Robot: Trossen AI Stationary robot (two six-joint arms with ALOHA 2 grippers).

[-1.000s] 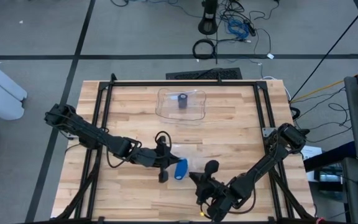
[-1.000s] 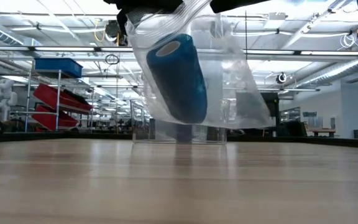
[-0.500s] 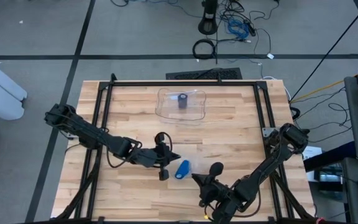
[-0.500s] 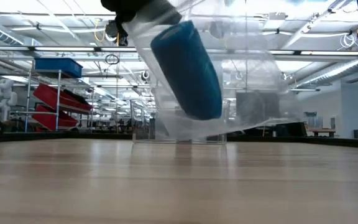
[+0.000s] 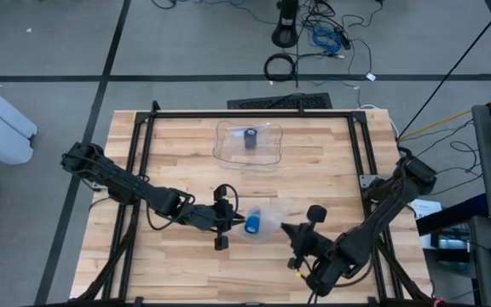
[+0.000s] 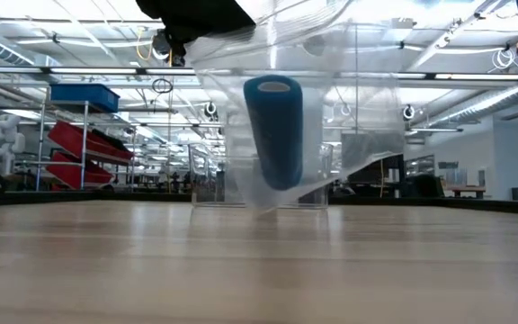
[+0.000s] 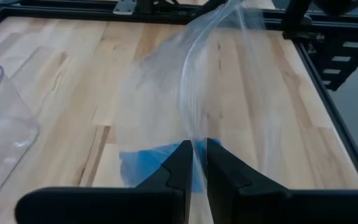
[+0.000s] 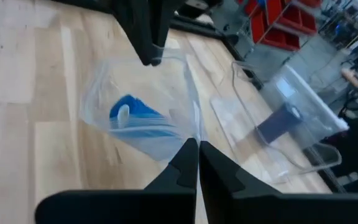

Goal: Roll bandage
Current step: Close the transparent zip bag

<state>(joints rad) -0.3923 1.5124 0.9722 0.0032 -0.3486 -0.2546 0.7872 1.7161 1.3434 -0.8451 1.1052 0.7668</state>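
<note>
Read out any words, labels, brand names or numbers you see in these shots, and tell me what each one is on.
None can be read.
Blue bandage roll: plain, no print visible.
Clear plastic bag around it: no label.
Clear tray and the dark roll in it: no marking shows.
Red bins and blue bin on the background shelves: any labels are too small to tell.

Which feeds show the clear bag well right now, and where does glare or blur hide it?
Low view: clear bag washes into bright ceiling lights, blue roll sharp. High view: bag nearly invisible against the wood. Left wrist view: film streaked and blurred. Right wrist view: bag outline clearest, background soft.
</note>
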